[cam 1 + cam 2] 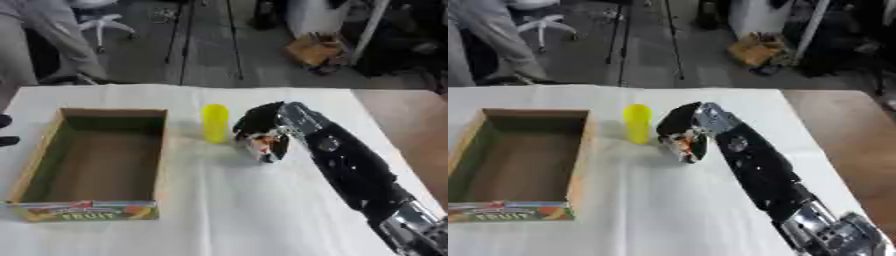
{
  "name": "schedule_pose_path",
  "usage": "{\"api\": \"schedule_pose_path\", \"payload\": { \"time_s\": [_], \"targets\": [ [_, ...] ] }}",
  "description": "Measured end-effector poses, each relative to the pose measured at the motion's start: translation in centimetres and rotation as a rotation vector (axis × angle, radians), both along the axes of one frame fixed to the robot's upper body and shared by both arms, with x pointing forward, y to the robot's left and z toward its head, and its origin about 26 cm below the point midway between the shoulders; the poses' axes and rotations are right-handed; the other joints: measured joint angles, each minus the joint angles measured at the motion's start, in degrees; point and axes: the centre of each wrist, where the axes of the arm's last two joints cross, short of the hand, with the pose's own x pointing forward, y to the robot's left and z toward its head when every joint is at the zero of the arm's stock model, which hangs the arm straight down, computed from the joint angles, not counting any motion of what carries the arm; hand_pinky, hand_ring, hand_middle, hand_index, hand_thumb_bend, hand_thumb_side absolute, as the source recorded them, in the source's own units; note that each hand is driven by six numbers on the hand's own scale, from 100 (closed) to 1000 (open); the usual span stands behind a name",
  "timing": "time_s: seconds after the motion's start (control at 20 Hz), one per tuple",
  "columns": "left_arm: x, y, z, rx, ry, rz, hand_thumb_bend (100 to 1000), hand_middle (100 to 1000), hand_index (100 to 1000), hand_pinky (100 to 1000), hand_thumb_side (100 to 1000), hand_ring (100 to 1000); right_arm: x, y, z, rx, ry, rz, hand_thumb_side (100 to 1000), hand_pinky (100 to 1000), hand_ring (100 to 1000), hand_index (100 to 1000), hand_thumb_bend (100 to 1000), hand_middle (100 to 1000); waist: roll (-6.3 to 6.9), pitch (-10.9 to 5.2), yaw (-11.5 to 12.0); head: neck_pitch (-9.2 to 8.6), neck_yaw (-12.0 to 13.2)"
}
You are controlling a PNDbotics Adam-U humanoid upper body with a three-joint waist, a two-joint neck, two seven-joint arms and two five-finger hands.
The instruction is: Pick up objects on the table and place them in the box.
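Observation:
A yellow cylinder (214, 123) stands upright on the white table, just right of the cardboard box (160, 150). My right hand (262, 131) is close beside the cylinder on its right, apart from it. The black arm reaches in from the lower right. The hand's fingers curl down around a small shiny thing with red and white patches (264, 144), resting on the cloth. The box is open on top and I see nothing inside it. A dark bit of my left hand (4, 141) shows at the left edge, beside the box.
The white cloth (219, 210) covers the table, and bare brown tabletop (850, 150) shows at the right. Beyond the far edge are a chair, tripod legs, a person's legs and a small brown box on the floor.

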Motion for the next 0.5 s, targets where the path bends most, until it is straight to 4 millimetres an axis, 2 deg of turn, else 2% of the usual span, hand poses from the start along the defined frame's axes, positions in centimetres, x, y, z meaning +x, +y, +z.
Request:
{"api": "schedule_pose_path", "payload": {
  "time_s": [0.3, 0.5],
  "targets": [
    [0.0, 0.0, 0.0, 0.0, -0.002, -0.004, 416, 652, 832, 671, 1000, 780, 0.1, 0.8, 1.7, 0.05, -0.033, 0.036, 380, 1000, 1000, 975, 547, 999, -0.31, -0.02, -0.16, 0.0, -0.05],
    [0.0, 0.0, 0.0, 0.002, -0.005, -0.008, 418, 652, 832, 671, 1000, 780, 0.0, 0.8, 1.7, 0.058, -0.026, 0.008, 387, 1000, 1000, 978, 554, 993, -0.31, -0.16, -0.22, -0.02, -0.06]
  ]
}}
